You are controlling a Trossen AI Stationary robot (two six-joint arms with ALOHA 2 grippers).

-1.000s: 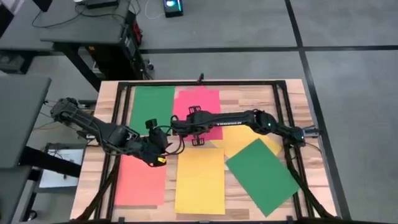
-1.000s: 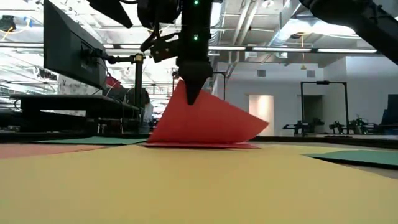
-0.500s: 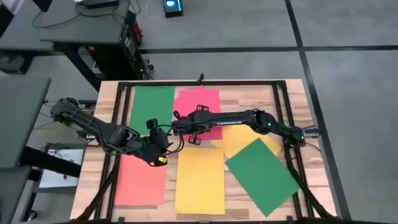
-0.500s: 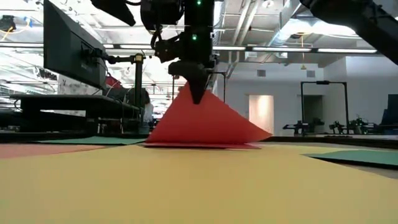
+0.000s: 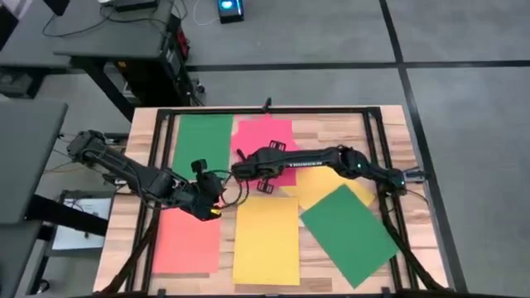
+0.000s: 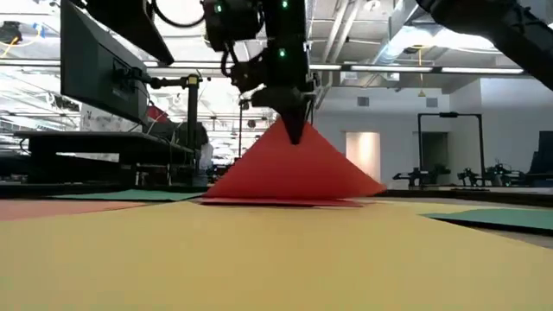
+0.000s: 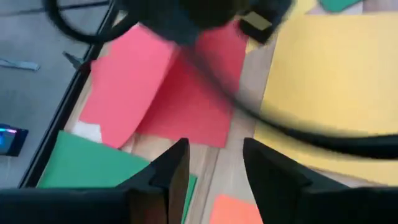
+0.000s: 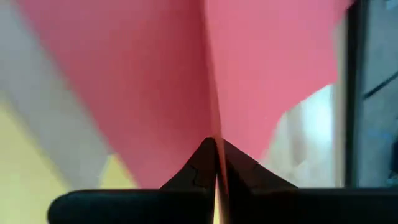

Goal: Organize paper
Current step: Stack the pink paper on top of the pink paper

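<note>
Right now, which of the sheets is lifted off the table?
The pink-red sheet at the far middle: the right pincer is shut on its corner, tenting it up. The other sheets lie flat.

Two dark jointed arms, black cables looped alongside; white lettering on right arm link; green indicator lights on wrist housing.

Right arm hides part of pink-red sheet; left wrist view blurred.

Lifted pink-red sheet tents up mid-worktop, blocking the centre; left gripper crowds beside it; bare wood at the far-right corner lies open.
</note>
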